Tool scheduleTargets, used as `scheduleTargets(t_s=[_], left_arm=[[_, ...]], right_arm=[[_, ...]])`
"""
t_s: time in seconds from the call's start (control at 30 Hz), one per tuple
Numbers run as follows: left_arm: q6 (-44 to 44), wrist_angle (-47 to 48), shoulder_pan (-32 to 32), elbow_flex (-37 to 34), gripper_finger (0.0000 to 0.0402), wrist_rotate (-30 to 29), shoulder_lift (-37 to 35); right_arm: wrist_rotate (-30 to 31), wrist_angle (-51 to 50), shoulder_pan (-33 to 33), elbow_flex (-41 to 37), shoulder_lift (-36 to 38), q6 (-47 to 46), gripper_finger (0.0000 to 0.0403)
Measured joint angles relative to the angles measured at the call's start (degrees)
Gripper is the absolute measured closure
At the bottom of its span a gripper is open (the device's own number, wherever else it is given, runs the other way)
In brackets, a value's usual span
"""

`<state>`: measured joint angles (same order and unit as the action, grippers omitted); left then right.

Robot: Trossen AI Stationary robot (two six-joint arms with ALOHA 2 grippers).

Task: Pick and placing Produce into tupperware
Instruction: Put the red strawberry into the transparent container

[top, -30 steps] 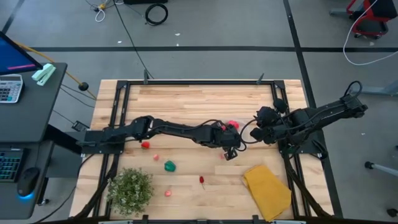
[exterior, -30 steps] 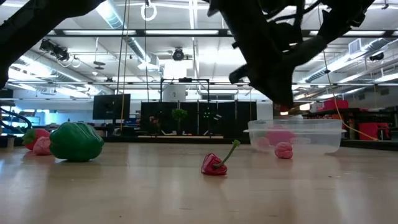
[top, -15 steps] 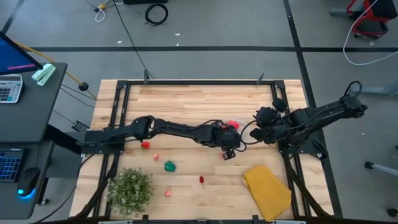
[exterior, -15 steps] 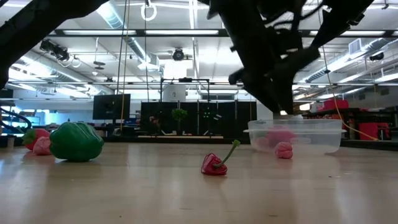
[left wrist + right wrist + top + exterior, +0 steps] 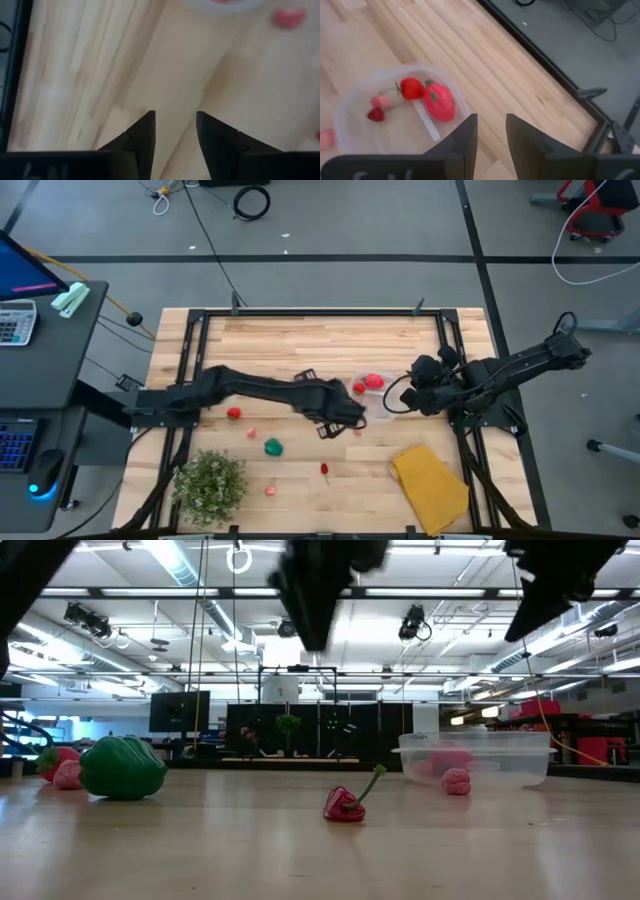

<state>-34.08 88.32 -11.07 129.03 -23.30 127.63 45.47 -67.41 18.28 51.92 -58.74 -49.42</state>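
The tupperware [image 5: 371, 391] [image 5: 475, 757] [image 5: 350, 107] is a clear tub standing on the table and holding a few red and pink pieces [image 5: 439, 102]. One pink piece [image 5: 456, 781] [image 5: 289, 17] lies on the table just beside it. More produce lies on the wood: a green pepper [image 5: 273, 447] [image 5: 122, 767], a red chili [image 5: 324, 470] [image 5: 345, 803], a red piece [image 5: 233, 413] and small pink ones [image 5: 251, 432]. My left gripper [image 5: 335, 423] [image 5: 175, 122] is open and empty, left of the tub. My right gripper [image 5: 398, 394] [image 5: 491, 127] is open and empty at the tub's right side.
A bushy green plant [image 5: 210, 482] stands at the near left of the table. A yellow folded cloth [image 5: 430, 485] lies at the near right. A black frame [image 5: 190, 360] runs along the table's sides. Bare wood [image 5: 320, 345] lies beyond the arms.
My left gripper has drawn back from the tupperware toward the table's left and risen; in the low view its dark shape has left the space above the tub. The tub and the loose produce stayed where they were.
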Motion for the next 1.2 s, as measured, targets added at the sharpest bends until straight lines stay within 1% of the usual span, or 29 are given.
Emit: scheduleTargets(t_s=[0.07,0.1,0.17,0.23,0.3,0.4,0.47,0.53,0.6,0.73,0.83,0.93,1.03,1.1,1.2], left_arm=[[0.5,0.39,-1.57,-1.25,0.0262,-0.98,-4.6],[-1.42,1.22,-2.46,-1.49,0.0265,-3.55,-6.63],[-6.28,1.44,-4.12,-4.29,0.027,-9.42,-10.92],[-8.44,0.8,-5.46,-6.56,0.0274,-11.54,-14.83],[-11.94,1.57,-6.35,-8.38,0.0276,-11.72,-18.75],[-14.77,1.7,-7.32,-13.34,0.0278,-11.38,-24.15],[-17.02,1.57,-7.38,-17.86,0.0278,-10.86,-27.14],[-21.08,1.72,-7.32,-23.26,0.0278,-10.03,-30.4],[-25.96,1.65,-6.72,-29.38,0.0276,-8.09,-33.5],[-38.53,1.58,-6.8,-42.85,0.0279,-1.45,-37.46],[-44.33,1.73,-7.23,-51.25,0.0284,6.82,-39.02],[-47.41,1.34,-7.47,-57.62,0.0289,11.52,-39.38],[-48.85,-0.3,-7.36,-62.06,0.0291,16.12,-39.38],[-48.86,-4.56,-7.36,-64.73,0.0291,18.23,-39.4],[-48.05,-12.44,-7.39,-68.1,0.0288,19.27,-39.4]], right_arm=[[-0.02,0.74,-0.72,-1.56,0.03,0.08,0.0293],[-0.47,0.93,-1.08,-1.99,0.07,-0.07,0.0293],[-1.07,1.7,-1.94,-2.21,0.08,-0.79,0.0293],[-1.23,3.16,-2.64,-2.06,-0.05,-1.37,0.0293],[-1.15,4.75,-2.93,-1.91,0.01,-1.1,0.0293],[-1.63,5.55,-2.82,-1.88,-0.02,-0.3,0.0293],[-2.7,5.6,-2.73,-1.88,-0.02,-0.42,0.0293],[-3.51,5.61,-2.72,-1.88,-0.02,-0.51,0.0293],[-3.87,5.59,-2.72,-1.88,-0.02,-0.47,0.0293],[-3.84,5.59,-2.73,-1.88,-0.02,0.33,0.0293],[-3.81,5.59,-2.73,-1.88,-0.02,1.59,0.0293],[-3.54,5.6,-2.79,-1.88,-0.02,2.78,0.0293],[-3.35,5.81,-2.79,-1.88,-0.02,3.89,0.0293],[-3.34,5.98,-2.79,-1.88,-0.02,4.44,0.0293],[-3.28,6.01,-2.79,-1.87,-0.02,4.63,0.0293]])
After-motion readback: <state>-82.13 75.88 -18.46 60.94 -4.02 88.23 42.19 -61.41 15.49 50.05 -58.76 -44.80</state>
